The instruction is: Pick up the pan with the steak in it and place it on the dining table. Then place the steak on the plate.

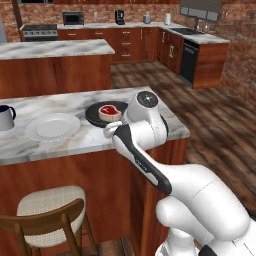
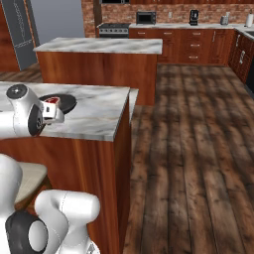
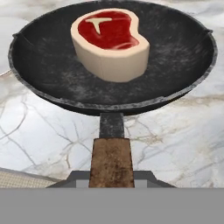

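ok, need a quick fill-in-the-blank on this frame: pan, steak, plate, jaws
The steak lies inside the ____.
The jaws are shut on the pan's wooden ____.
In the left base view, the white plate stands between the pan and a ____.
The plate carries ____ food.

Missing words: pan; handle; mug; no

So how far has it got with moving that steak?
The pan is over the dining table beside the plate, and the gripper is shut on its wooden handle. Whether it rests down is unclear. The steak sits in the pan, not yet plated.
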